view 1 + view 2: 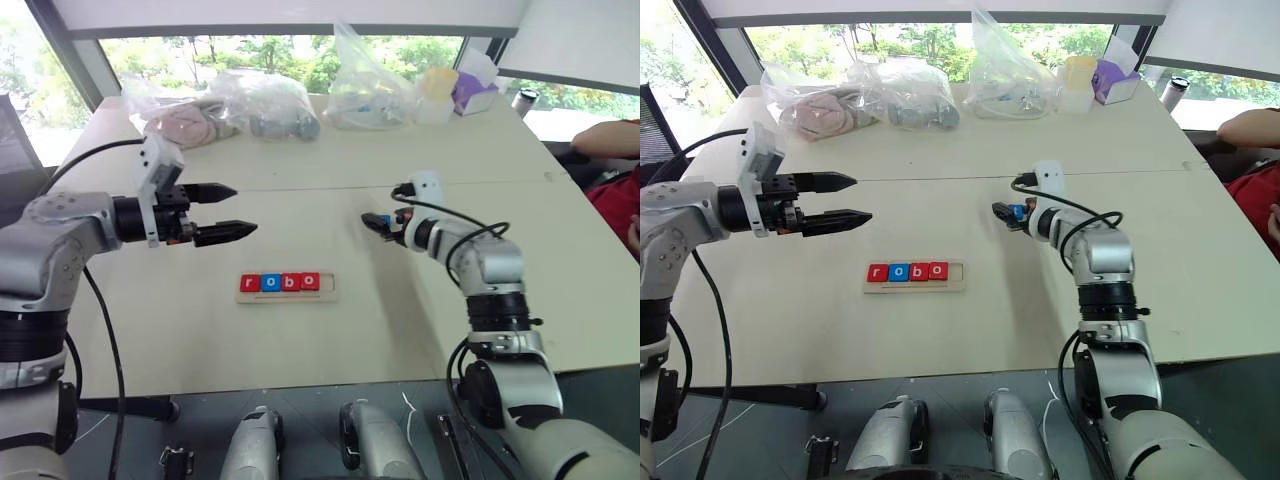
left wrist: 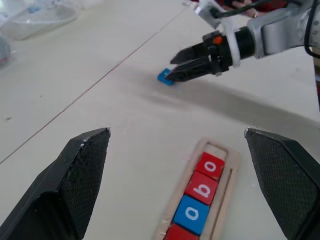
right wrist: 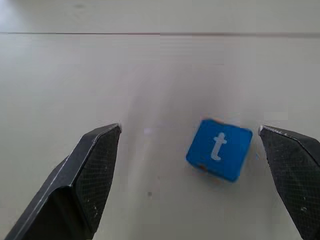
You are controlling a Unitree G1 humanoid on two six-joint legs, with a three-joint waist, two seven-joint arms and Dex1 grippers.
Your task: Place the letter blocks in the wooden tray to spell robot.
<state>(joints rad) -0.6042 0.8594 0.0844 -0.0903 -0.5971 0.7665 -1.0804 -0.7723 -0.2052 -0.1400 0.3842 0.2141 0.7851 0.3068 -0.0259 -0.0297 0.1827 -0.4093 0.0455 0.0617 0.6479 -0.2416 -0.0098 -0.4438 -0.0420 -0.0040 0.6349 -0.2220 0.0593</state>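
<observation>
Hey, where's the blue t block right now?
The blue t block lies on the table between the open right gripper's fingers, beyond and right of the wooden tray.

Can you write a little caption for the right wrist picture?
Open right gripper reaches around the blue t block lying on the table.

Pale matt wood on the tray point(image 2: 231, 170), smooth glossy-looking tiles point(image 2: 202, 187) in it, matt off-white table point(image 1: 300, 190), crinkly clear plastic bags point(image 1: 365, 85) at the back, finely textured matt black gripper fingers point(image 3: 95, 172).
</observation>
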